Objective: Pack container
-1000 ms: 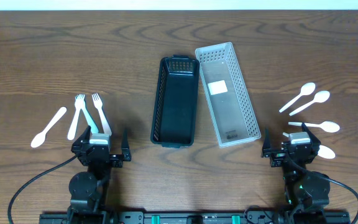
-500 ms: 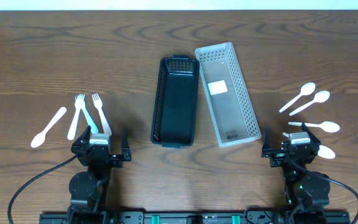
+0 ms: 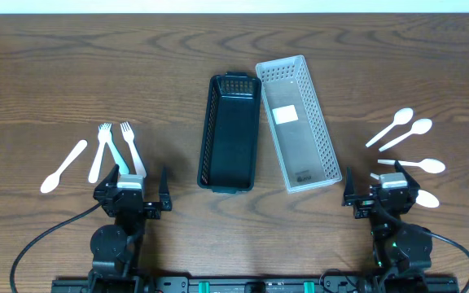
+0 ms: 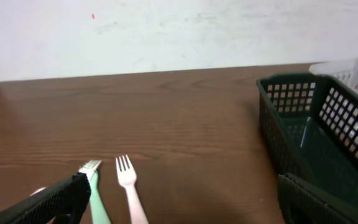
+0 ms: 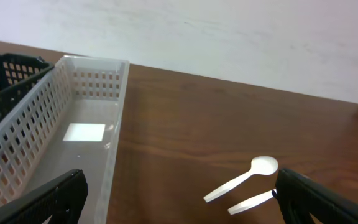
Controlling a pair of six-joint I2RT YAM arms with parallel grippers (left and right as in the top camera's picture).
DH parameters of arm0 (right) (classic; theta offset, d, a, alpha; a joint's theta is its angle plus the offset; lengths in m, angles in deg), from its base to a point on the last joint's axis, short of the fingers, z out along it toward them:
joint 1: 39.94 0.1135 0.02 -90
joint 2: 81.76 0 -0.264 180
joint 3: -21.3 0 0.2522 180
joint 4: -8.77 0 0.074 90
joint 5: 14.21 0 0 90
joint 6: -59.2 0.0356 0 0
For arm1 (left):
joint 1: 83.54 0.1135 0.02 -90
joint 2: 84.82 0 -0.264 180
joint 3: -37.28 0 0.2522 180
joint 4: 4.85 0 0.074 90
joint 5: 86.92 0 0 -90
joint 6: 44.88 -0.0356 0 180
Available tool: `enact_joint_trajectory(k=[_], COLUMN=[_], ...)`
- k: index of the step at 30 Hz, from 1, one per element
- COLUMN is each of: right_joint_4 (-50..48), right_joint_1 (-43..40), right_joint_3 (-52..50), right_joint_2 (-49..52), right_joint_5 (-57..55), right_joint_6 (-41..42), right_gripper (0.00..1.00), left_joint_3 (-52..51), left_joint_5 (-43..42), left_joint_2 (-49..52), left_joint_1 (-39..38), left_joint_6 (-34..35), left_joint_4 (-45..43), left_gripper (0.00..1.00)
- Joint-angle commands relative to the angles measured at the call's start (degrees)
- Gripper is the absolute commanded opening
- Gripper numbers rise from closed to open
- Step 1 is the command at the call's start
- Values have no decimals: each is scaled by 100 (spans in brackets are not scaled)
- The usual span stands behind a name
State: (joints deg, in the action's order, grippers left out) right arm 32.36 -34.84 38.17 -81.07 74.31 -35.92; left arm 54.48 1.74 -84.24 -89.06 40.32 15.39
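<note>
A black basket (image 3: 231,134) and a white basket (image 3: 298,122) lie side by side at the table's middle, both empty; they also show in the left wrist view (image 4: 319,134) and the right wrist view (image 5: 55,137). Forks (image 3: 129,146) and a white spoon (image 3: 63,166) lie at the left; a pink fork (image 4: 128,186) and a green fork (image 4: 95,193) show in the left wrist view. Several white spoons (image 3: 405,134) lie at the right, two in the right wrist view (image 5: 241,179). My left gripper (image 3: 133,197) and right gripper (image 3: 381,195) are open and empty near the front edge.
The wooden table (image 3: 137,65) runs back to a white wall (image 4: 166,31). Cables trail from both arm bases at the front edge.
</note>
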Motion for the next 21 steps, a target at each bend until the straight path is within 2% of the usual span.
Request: enact_joint_trajectory(k=[1,5,8,13,17,21], right_joint_4=[-114,-636,-564,22,1134,3220], right_joint_1=[-81,-81,-81,-81,-79,-79], right_joint_3=[-15,275,769,2151,3777,5849], right_joint_2=[-35,85,546,2277,4030,5884], right_joint_5=[46,-96,-146,33,448,688], right_joint_6=[855,887,870,815,560,525], right_gripper=[99,99,99,99,99,99], left_joint_3=[-83,411,1119,2800,4444,6140], left_joint_5=[-81,-81,-79,-59,-63,-127], left_joint_2=[-33,160,750,2603,4266,5777], left_joint_1=[-7,-7,-7,-2,-2,-2], left_joint_6=[730,944,966,966,966,968], left_joint_4=[-15,-9,50,1056,2520,4336], left_gripper=[98,98,98,98,98,98])
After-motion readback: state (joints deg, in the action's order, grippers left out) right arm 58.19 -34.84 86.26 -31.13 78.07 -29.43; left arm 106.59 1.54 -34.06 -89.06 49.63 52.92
